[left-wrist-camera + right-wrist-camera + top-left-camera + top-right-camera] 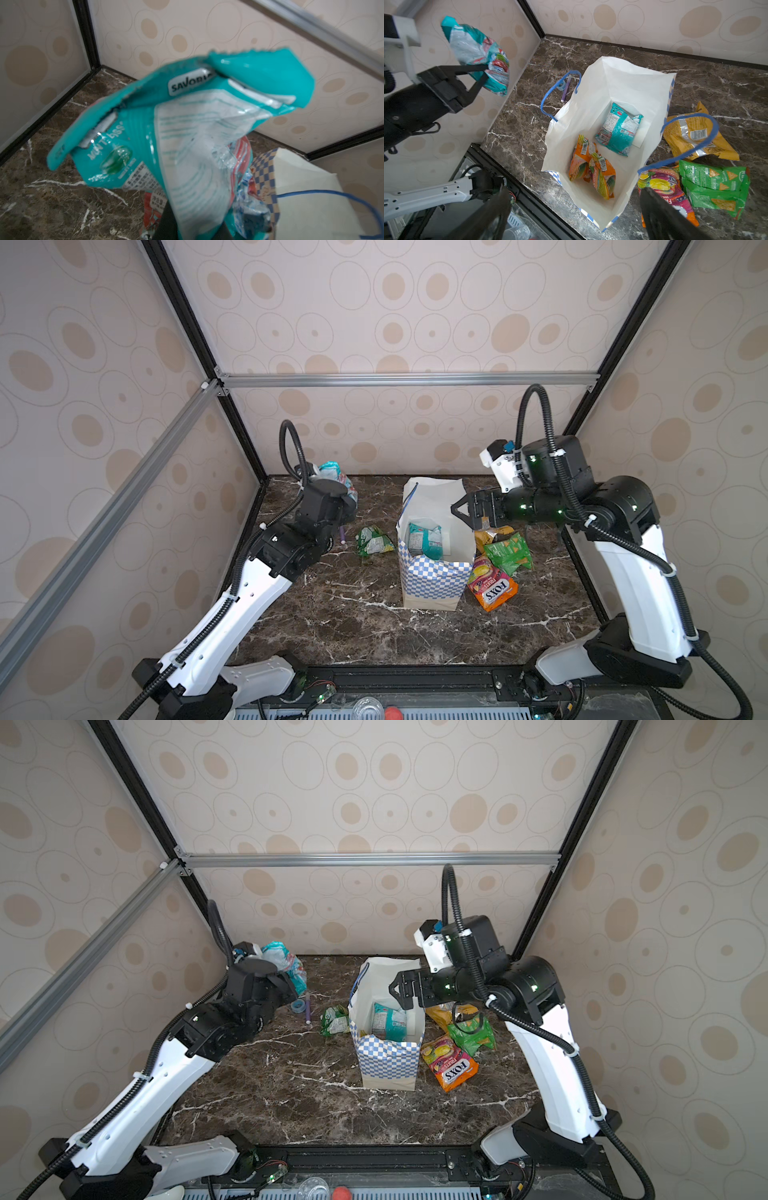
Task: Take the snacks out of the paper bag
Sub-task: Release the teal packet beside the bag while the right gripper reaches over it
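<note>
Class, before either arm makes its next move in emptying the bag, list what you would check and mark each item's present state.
1. Left claw grips the teal mint packet: ok.
2. Right claw open above the paper bag: ok.
3. Bag upright, mouth open: ok.
4. Bag emptied: not ok; another teal packet and two orange packets lie inside.
5. Blue cord handles hang outside the mouth: ok.
6. Table under the held packet free: cannot tell.

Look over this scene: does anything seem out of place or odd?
A purple pen and a small blue tape roll lie on the table, left of the paper bag in a top view. Neither is a snack. Nothing looks spilled.
</note>
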Controlling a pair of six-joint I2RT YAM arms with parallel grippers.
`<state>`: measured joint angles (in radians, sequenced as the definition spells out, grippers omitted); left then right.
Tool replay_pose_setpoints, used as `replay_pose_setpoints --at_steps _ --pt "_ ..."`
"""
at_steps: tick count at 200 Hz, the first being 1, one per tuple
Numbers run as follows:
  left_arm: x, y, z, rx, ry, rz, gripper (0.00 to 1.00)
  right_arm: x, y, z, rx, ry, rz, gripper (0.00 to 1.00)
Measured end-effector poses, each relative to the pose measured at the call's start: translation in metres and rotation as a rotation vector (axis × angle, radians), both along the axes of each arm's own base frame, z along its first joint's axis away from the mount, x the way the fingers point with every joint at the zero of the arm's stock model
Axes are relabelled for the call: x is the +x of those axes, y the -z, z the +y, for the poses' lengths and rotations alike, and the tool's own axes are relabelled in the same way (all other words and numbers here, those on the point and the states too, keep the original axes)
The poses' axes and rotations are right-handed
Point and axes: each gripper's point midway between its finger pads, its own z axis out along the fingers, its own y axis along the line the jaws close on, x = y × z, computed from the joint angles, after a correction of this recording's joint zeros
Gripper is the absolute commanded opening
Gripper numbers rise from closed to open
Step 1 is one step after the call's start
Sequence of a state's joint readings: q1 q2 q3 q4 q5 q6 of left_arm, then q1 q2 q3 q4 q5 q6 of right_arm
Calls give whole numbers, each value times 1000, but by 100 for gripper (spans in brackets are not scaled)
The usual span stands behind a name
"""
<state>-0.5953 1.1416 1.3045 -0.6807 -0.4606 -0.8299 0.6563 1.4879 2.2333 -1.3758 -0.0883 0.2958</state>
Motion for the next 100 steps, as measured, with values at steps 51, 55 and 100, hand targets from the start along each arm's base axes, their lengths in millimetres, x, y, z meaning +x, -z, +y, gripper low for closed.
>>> replay_pose_setpoints --at_steps 51,55,100 --pt "-28 141 -6 -115 21 275 0 -8 16 21 -145 -98 -15 100" --pt "-31 151 -8 -131 24 294 0 -9 17 22 -150 -102 -17 100" --pt "-50 236 -29 -259 52 474 0 -11 24 19 -192 -100 -2 100"
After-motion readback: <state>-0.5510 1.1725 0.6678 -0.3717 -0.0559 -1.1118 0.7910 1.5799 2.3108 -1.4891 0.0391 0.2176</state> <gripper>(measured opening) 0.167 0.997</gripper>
